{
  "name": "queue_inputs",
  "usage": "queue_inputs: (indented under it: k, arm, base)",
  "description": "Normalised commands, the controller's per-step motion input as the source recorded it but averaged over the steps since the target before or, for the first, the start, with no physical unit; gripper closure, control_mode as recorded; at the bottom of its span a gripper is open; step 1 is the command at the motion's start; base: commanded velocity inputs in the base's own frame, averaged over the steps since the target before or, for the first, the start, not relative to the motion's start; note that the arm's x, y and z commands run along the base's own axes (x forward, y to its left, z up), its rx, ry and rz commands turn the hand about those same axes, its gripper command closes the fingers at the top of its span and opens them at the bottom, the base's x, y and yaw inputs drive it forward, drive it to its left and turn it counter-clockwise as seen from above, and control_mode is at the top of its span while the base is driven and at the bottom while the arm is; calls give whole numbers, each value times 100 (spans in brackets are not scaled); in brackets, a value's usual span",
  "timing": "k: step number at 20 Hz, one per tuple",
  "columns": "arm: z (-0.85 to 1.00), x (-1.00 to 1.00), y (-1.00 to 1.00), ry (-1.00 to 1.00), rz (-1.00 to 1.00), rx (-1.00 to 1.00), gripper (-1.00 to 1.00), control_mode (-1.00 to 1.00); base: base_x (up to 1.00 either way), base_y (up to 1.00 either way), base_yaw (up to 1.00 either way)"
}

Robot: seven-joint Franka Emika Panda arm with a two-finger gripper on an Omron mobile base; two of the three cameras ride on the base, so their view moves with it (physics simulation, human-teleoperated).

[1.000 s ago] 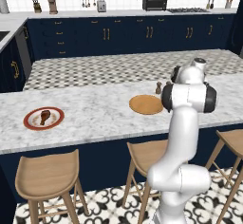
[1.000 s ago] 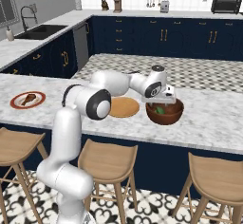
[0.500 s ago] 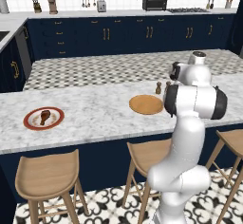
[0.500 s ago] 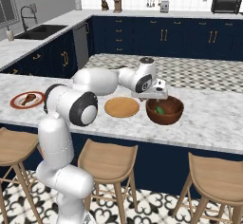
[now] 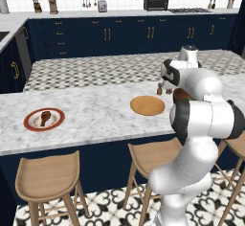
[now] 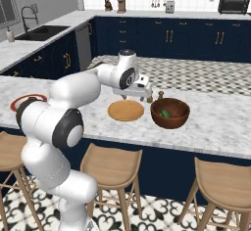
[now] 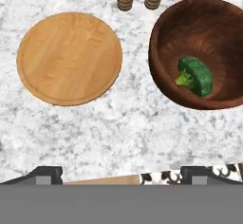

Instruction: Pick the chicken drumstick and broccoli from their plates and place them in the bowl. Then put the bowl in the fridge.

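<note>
broccoli (image 7: 195,76) lies in bowl (image 7: 209,28) | fingers (image 7: 47,174) spread, empty | next: cross bench (image 5: 95,115) to drumstick (image 5: 45,117), descend over thick end

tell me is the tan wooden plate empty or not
Empty: the flat tan wooden plate is bare; the dark green broccoli floret lies inside the reddish-brown wooden bowl.

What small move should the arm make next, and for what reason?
Probably swing the claw left along the counter toward the red-rimmed plate. The broccoli already lies inside the wooden bowl, and the tan wooden plate is bare. The chicken drumstick still sits on its plate, far from the bowl. The claw looks open and holds nothing.
</note>
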Motion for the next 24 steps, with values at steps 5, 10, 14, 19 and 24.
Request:
queue_inputs:
  k: [5, 10, 14, 19, 24]
  arm:
    - [1, -70, 79, 0, -1, 11, -100, -100]
    - [8, -78, 42, -3, 0, 0, -100, -100]
    - [8, -18, 52, 2, 0, -7, -100, -100]
    - [5, -1, 44, 0, 0, 0, -100, -100]
    - [1, -27, 19, -2, 0, 0, -100, -100]
  base:
    - [0, 0, 0]
    - [0, 0, 0]
    - [0, 0, 0]
    - [0, 0, 0]
    - [0, 0, 0]
